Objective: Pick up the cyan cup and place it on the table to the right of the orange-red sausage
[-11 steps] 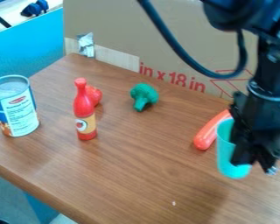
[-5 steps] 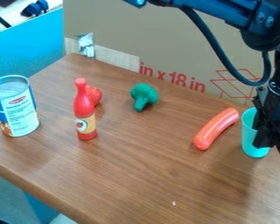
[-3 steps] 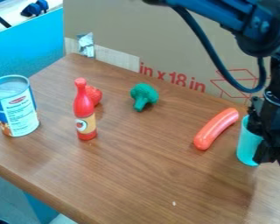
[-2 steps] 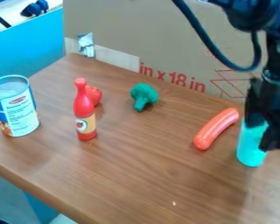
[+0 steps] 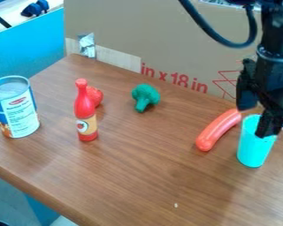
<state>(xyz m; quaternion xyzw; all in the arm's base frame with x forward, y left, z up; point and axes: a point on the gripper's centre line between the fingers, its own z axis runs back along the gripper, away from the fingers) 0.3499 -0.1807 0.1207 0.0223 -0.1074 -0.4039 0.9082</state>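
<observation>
Can (image 5: 17,108) noted upright near the table's (image 5: 132,176) left edge. Bottle (image 5: 85,114) stands upright, red fruit (image 5: 96,94) just behind. Broccoli (image 5: 146,96) lies near the box (image 5: 167,37). Broad stretch of wood separates bottle from sausage (image 5: 218,129). Cup (image 5: 254,145): turquoise, taller than wide, on the table beside the sausage, well apart from the front edge. I find my gripper (image 5: 256,122) at its rim, fingers spread, unclenched.

The robot's jointed arm (image 5: 278,48) is black, with a thick dark cable (image 5: 212,33) and a blocky black hand (image 5: 255,115).
</observation>
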